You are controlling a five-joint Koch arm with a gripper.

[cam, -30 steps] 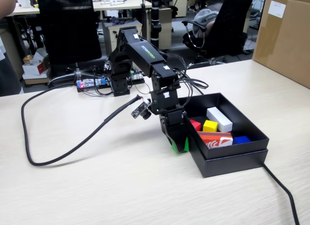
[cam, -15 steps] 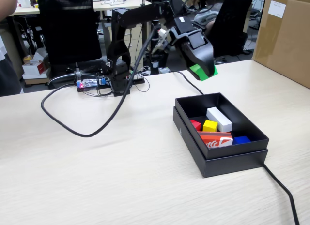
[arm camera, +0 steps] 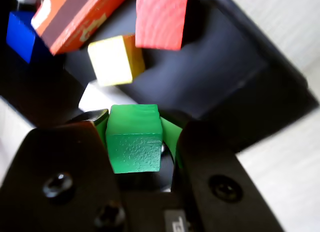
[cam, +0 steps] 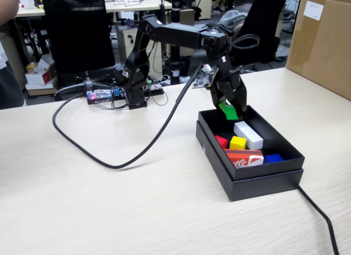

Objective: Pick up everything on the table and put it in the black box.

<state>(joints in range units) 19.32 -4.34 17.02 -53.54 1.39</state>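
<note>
My gripper [cam: 230, 110] hangs just above the far end of the black box [cam: 258, 177], shut on the green cube [cam: 227, 111]. In the wrist view the green cube [arm camera: 134, 142] sits squeezed between the green-padded jaws of the gripper [arm camera: 135, 123], over the dark floor of the black box [arm camera: 215, 62]. Inside the box lie the red cube [cam: 221, 141] and the yellow cube [cam: 238, 142]. The wrist view shows the same yellow cube [arm camera: 115, 60] and red cube [arm camera: 161, 17] below the held one. The pale table [cam: 137, 211] carries no loose cube in sight.
Also in the box are a long white block [cam: 248, 134], an orange-red carton [cam: 243, 157] and a small blue piece [cam: 272, 158]. A thick black cable [cam: 109, 163] loops over the table on the left; another cable [cam: 323, 225] runs off front right. A brown carton [cam: 323, 41] stands far right.
The gripper rose from the table beside the box's left wall with the green cube, swung high over the box's far side, then came down over the box's far end.
</note>
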